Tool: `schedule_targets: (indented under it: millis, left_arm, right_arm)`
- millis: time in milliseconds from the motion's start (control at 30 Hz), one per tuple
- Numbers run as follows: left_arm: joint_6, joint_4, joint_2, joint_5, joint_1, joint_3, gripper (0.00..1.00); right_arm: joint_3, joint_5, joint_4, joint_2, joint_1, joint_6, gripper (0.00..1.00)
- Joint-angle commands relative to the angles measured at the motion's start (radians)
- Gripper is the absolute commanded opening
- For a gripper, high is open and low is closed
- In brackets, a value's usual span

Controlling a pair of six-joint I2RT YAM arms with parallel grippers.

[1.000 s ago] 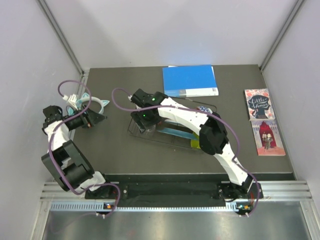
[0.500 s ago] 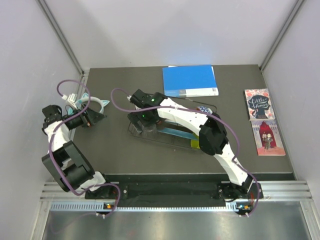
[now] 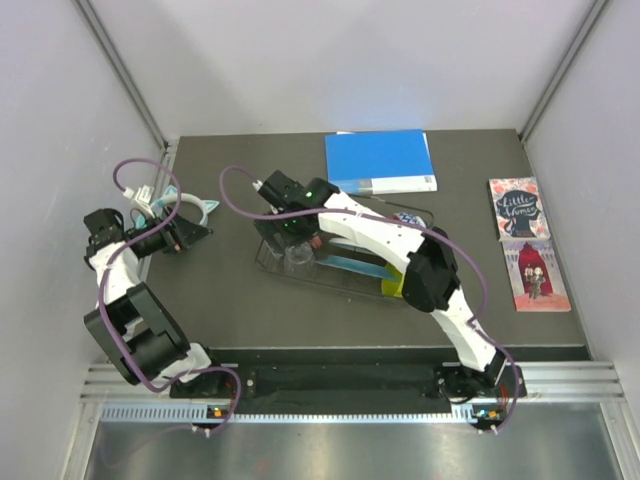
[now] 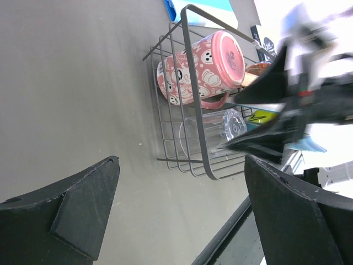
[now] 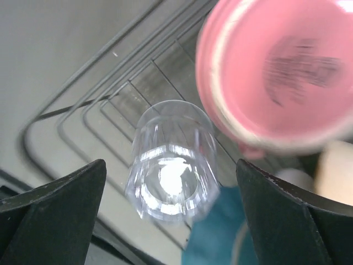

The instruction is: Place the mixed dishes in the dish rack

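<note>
The black wire dish rack [image 3: 340, 272] lies mid-table. A clear cup [image 5: 171, 165] stands upside down in its left end, next to a pink mug [image 5: 276, 72] also standing upside down; both show in the left wrist view, the cup [image 4: 212, 130] below the mug [image 4: 204, 66]. A teal plate [image 3: 350, 265] and a yellow-green bowl [image 3: 392, 287] sit in the rack. My right gripper [image 3: 292, 232] hangs open above the cup, not touching it. My left gripper [image 3: 185, 238] is open and empty over bare table at the left.
Teal cat-ear headphones [image 3: 190, 205] lie just behind my left gripper. A blue book [image 3: 380, 160] lies at the back behind the rack. Two storybooks [image 3: 515, 208] [image 3: 538, 275] lie at the right edge. My right arm spans the rack.
My right gripper has lifted up and back from the clear cup, which stays standing in the rack. The left arm has not moved.
</note>
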Motion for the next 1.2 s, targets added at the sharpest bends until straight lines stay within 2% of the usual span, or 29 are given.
schedule_targets:
  millis: [0,133,200,233,267,300,333,367,400,433,467,533,733,900,1167]
  left_arm:
    - [0.007,0.032,-0.029,0.003,-0.010,0.009,0.99]
    - [0.007,0.021,-0.020,0.017,-0.013,0.038,0.99]
    - [0.002,0.014,-0.022,0.002,-0.025,0.055,0.99]
    - [0.001,0.012,-0.025,-0.021,-0.032,0.059,0.99]
    - [0.001,0.010,-0.035,-0.038,-0.043,0.065,0.99]
    - [0.010,0.007,-0.045,-0.078,-0.086,0.069,0.99]
    - [0.013,-0.003,-0.066,-0.212,-0.120,0.073,0.99]
    - [0.014,-0.006,-0.080,-0.307,-0.162,0.082,0.99]
    - [0.018,-0.006,-0.094,-0.381,-0.249,0.082,0.99]
    - [0.007,0.013,-0.124,-0.505,-0.290,0.079,0.99]
    - [-0.007,0.020,-0.135,-0.538,-0.318,0.078,0.99]
    - [-0.044,0.026,-0.153,-0.560,-0.362,0.087,0.99]
    - [-0.070,-0.006,-0.199,-0.586,-0.381,0.127,0.99]
    - [-0.052,-0.009,-0.290,-0.618,-0.395,0.078,0.99]
    - [-0.082,0.036,-0.422,-0.676,-0.396,-0.049,0.99]
  right_arm:
    - [0.106,0.037,-0.037,-0.178,0.010,-0.021,1.00]
    - [0.143,0.046,-0.033,-0.287,-0.026,-0.030,1.00]
    - [0.023,0.110,0.046,-0.373,-0.079,-0.012,1.00]
    - [-0.133,0.132,0.096,-0.490,-0.104,0.007,1.00]
    - [-0.219,0.167,0.149,-0.555,-0.159,0.013,1.00]
    - [-0.296,0.188,0.233,-0.670,-0.186,0.020,1.00]
    - [-0.428,0.202,0.265,-0.721,-0.222,0.037,1.00]
    - [-0.485,0.227,0.285,-0.765,-0.284,0.042,1.00]
    - [-0.537,0.248,0.315,-0.836,-0.306,0.042,1.00]
    - [-0.626,0.279,0.322,-0.865,-0.317,0.027,1.00]
    - [-0.663,0.340,0.328,-0.890,-0.326,0.024,1.00]
    - [-0.769,0.363,0.348,-0.962,-0.328,0.014,1.00]
    - [-0.946,0.385,0.375,-1.106,-0.326,0.034,1.00]
    - [-1.041,0.351,0.444,-1.220,-0.326,0.002,1.00]
    - [-1.127,0.308,0.478,-1.301,-0.326,-0.006,1.00]
